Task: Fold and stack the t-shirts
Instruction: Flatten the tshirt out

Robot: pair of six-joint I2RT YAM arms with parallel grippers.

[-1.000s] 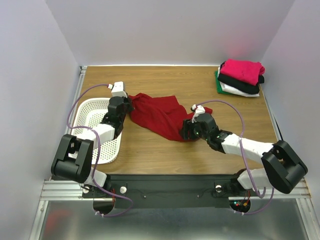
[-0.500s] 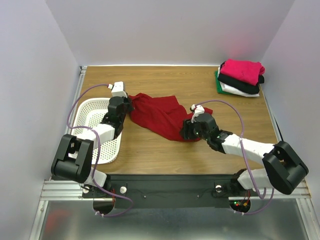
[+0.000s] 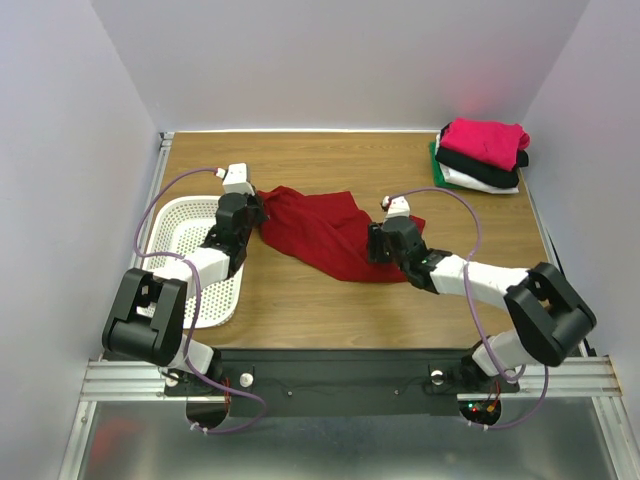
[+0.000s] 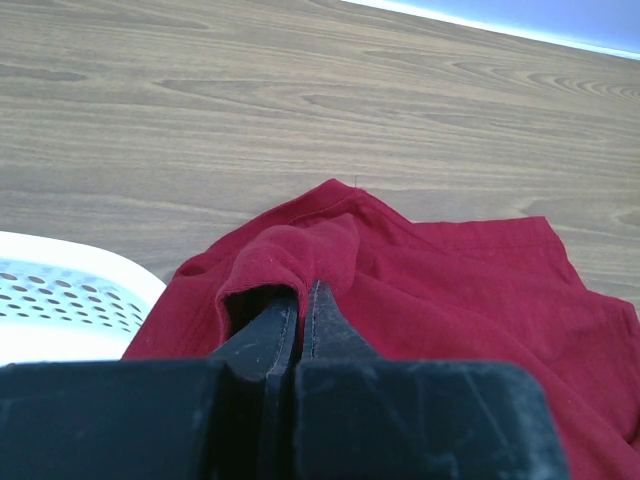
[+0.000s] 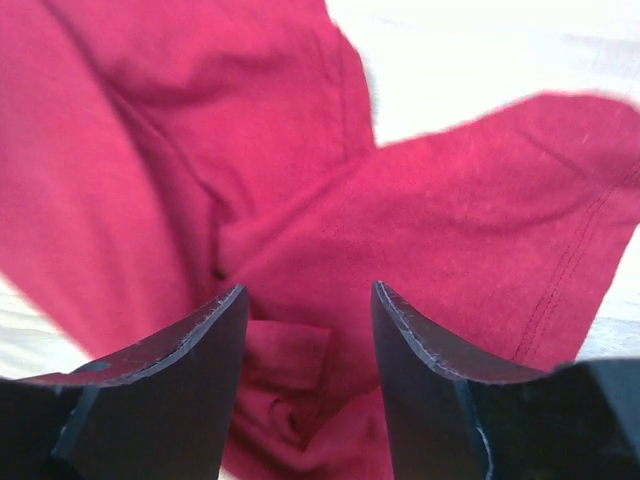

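Dark red t-shirt (image 3: pixel 315 232) lies crumpled mid-surface (image 3: pixel 330 160). We see the left pincer (image 4: pixel 300 300) pinched tight on its edge, beside the white basket (image 3: pixel 185 225). The right pincer (image 5: pixel 308 300) stands parted over its folds. Folded t-shirts (image 3: pixel 482 152) sit stacked at the far right corner.

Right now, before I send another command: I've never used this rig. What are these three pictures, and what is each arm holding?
These are two robot arms bolted at the near edge of a wooden table. The wide picture comes from a fixed camera above and behind them; the other two come from cameras on each wrist. The left end effector is shut on an edge of the dark red t-shirt, beside a white perforated basket. The right end effector stands open over the same shirt, gripping nothing. A stack of folded t-shirts, pink on top, sits in the far right corner.
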